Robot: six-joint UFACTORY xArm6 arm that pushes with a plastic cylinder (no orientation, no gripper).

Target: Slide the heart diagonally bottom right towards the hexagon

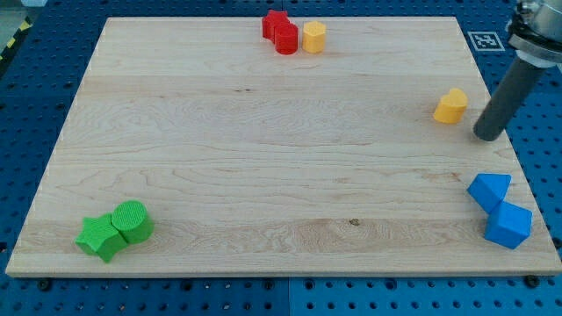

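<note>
The yellow heart (450, 105) lies near the board's right edge, in the upper half. The yellow hexagon (314, 38) stands at the view's top centre, far to the upper left of the heart. My tip (486, 136) is on the board just right of the heart and slightly below it, with a small gap between them. The dark rod rises from the tip toward the view's top right corner.
A red star (275, 24) and a red cylinder (286, 40) touch each other just left of the hexagon. A blue triangle (489, 189) and a blue cube (508, 225) sit at the bottom right. A green star (99, 237) and a green cylinder (132, 219) sit at the bottom left.
</note>
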